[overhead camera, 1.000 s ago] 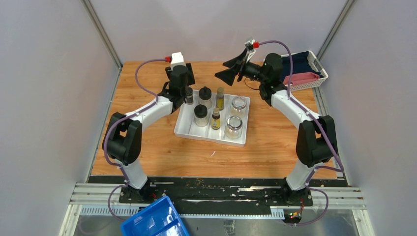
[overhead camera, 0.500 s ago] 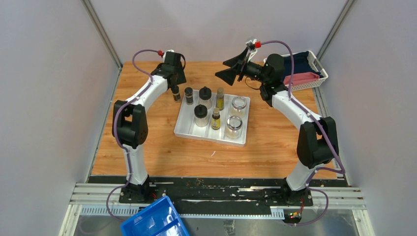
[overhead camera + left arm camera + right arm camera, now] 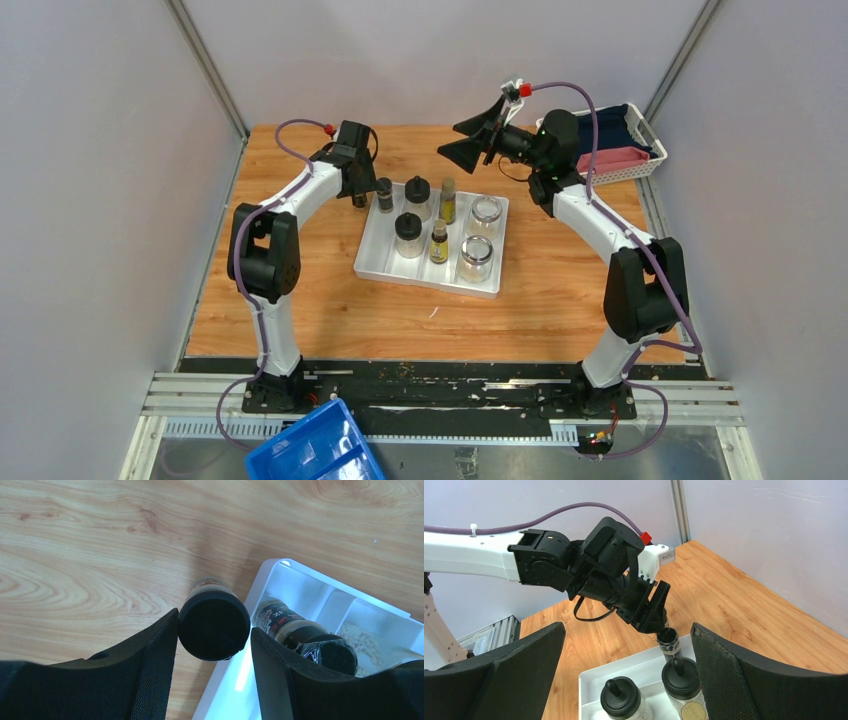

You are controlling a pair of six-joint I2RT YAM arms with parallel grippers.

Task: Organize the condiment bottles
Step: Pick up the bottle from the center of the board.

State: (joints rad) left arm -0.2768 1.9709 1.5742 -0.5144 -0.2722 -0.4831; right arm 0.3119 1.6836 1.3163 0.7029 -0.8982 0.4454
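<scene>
A white divided tray (image 3: pixel 380 262) holds two black-lidded clear jars (image 3: pixel 417 195), two slim yellow-labelled bottles (image 3: pixel 447 203), two squat glass jars (image 3: pixel 485 213) and a small dark shaker (image 3: pixel 385 193). A second dark shaker (image 3: pixel 358 199) stands on the wood just left of the tray's far left corner. My left gripper (image 3: pixel 357 190) is over it. In the left wrist view the shaker's black cap (image 3: pixel 214 625) sits between both fingertips, touching them, with the tray rim (image 3: pixel 280 569) beside it. My right gripper (image 3: pixel 470 135) is wide open and empty, raised behind the tray (image 3: pixel 589 680).
A white basket (image 3: pixel 640 160) with dark blue and pink contents stands at the back right corner. A blue bin (image 3: pixel 315 450) sits below the table's near edge. Grey walls close in the left, back and right sides.
My left arm turned and came down to the shaker standing just left of the tray's far left corner. The right arm has not moved.
</scene>
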